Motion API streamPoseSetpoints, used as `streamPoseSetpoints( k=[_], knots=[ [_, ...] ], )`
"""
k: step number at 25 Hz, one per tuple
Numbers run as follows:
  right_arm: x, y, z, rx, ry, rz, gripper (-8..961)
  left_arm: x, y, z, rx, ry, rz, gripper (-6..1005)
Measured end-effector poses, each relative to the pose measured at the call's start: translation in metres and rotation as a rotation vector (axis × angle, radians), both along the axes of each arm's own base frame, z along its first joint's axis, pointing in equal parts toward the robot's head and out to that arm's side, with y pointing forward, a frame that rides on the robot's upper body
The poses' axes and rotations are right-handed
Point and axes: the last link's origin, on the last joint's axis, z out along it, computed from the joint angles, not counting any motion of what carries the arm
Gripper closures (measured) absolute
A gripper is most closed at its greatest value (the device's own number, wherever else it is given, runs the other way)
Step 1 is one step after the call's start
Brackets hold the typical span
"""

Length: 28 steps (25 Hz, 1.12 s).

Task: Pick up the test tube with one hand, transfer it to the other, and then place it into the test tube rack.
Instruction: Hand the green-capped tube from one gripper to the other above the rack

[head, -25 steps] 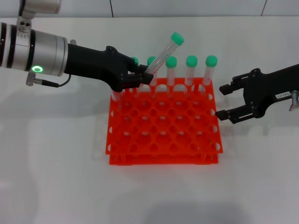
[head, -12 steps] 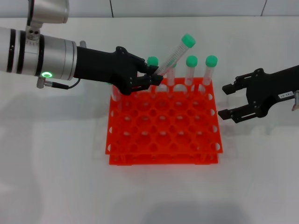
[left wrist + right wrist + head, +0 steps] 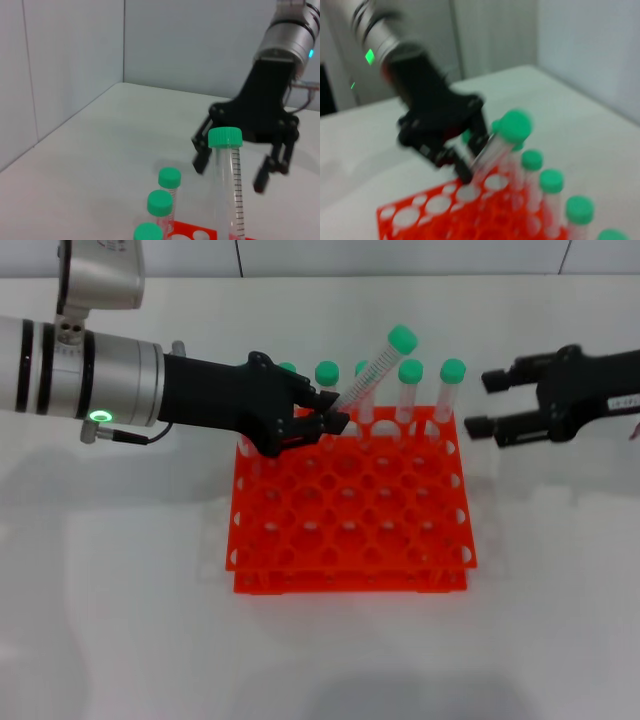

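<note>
My left gripper, black with no label, is shut on the lower end of a test tube, a clear tube with a green cap tilted up to the right over the back row of the orange rack. The held tube stands close in the left wrist view and leans green-capped in the right wrist view. My right gripper, black with a white label, is open, level with the rack's back right corner and clear of it. It shows facing the tube in the left wrist view.
Several other green-capped tubes stand in the rack's back row, also seen in the left wrist view and the right wrist view. The rack sits on a white table. A wall rises behind.
My right gripper has risen and moved back toward the level of the tube caps. My left gripper shifted right with the tube, which stays tilted.
</note>
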Motion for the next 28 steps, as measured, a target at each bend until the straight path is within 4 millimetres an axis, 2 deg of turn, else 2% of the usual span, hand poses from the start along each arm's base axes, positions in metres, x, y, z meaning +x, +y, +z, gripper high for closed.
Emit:
streamPoseSetpoints(
  k=[12, 22, 28],
  knots=[
    [-0.002, -0.008, 0.008, 0.022, 0.260, -0.084, 251, 0.001, -0.001, -0.002, -0.001, -0.003, -0.002, 803],
    [0.000, -0.015, -0.012, 0.012, 0.518, -0.139, 252, 0.004, 0.001, -0.003, 0.006, -0.008, -0.005, 802],
    [-0.001, -0.018, -0.026, 0.039, 0.603, -0.131, 252, 0.007, 0.002, -0.003, 0.011, -0.015, -0.008, 802]
  ],
)
